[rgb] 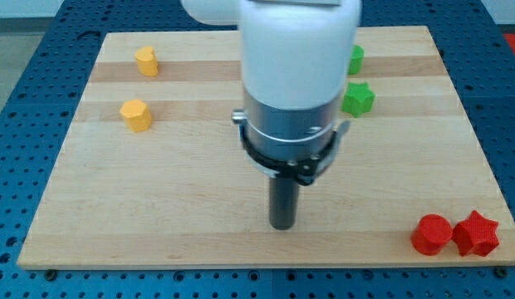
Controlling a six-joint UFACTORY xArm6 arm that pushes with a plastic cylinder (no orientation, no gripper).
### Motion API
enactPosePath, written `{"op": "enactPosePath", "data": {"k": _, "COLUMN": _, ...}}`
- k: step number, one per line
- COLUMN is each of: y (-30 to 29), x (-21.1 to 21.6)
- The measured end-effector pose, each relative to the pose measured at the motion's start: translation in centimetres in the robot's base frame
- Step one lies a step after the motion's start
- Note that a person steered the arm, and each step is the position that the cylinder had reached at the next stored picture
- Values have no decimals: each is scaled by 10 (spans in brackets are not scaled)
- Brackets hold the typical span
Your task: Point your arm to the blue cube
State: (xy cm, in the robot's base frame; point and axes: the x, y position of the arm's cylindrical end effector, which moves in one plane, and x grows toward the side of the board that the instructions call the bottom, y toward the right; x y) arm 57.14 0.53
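No blue cube shows in the camera view; the white arm body (295,58) covers the middle top of the board and may hide it. My tip (282,225) stands on the wooden board (199,208) near its front edge, with no block close to it. The nearest blocks are a green star (357,99) up to the right and a red cylinder to the right, with a yellow block (136,115) farther off to the left.
A second yellow block (146,61) lies near the top left. A green block (355,59) peeks out beside the arm at the top. A red cylinder (430,234) and a red star (477,233) sit touching at the bottom right corner.
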Motion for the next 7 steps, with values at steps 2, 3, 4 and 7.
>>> {"op": "enactPosePath", "data": {"k": 2, "y": -27, "x": -16}}
{"op": "enactPosePath", "data": {"k": 3, "y": -65, "x": -30}}
{"op": "enactPosePath", "data": {"k": 4, "y": -82, "x": -37}}
{"op": "enactPosePath", "data": {"k": 7, "y": -133, "x": -79}}
